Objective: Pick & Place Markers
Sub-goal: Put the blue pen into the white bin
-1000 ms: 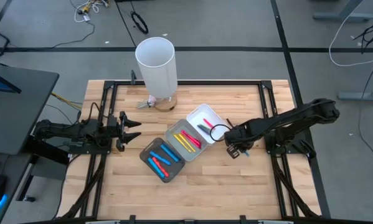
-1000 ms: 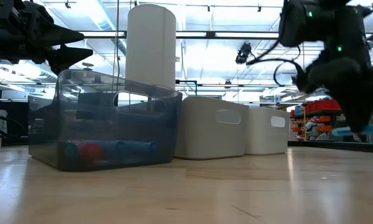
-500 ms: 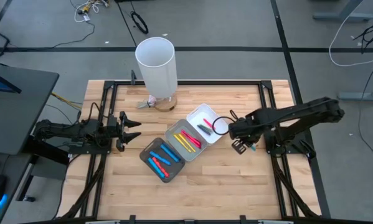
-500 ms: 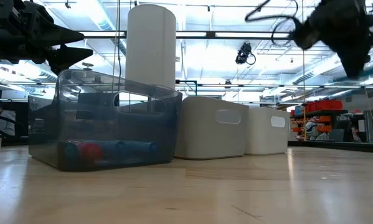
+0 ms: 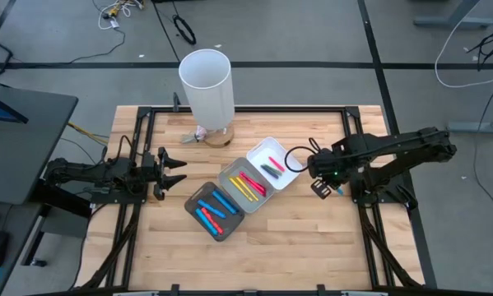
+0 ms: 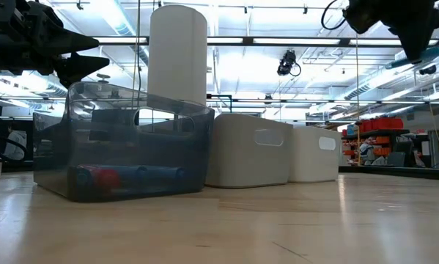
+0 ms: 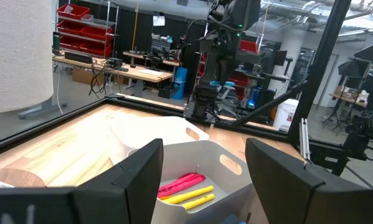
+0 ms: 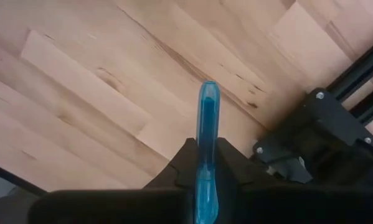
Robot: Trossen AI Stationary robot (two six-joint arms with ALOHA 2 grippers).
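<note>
At the table's left edge the left gripper waits with its fingers spread apart and nothing between them, pointing toward the trays. Just beyond it lies the dark tray, which holds blue and red markers; touching its corner is the grey tray with yellow and red ones, and next along the diagonal the white tray with a red and some dark ones. Behind the row, near the far edge, stands the tall white cylinder. Farther right, just beside the white tray and lifted well clear of the wood, the right gripper pinches a light blue marker, whose capped end sticks out past the fingertips over bare boards. The step in hand looks like the carry: the marker is off the table and not yet over any tray. Since the blue ones lie in the dark tray, the next move probably calls for swinging across the white and grey trays, stopping above the dark one, then lowering and letting go.
</note>
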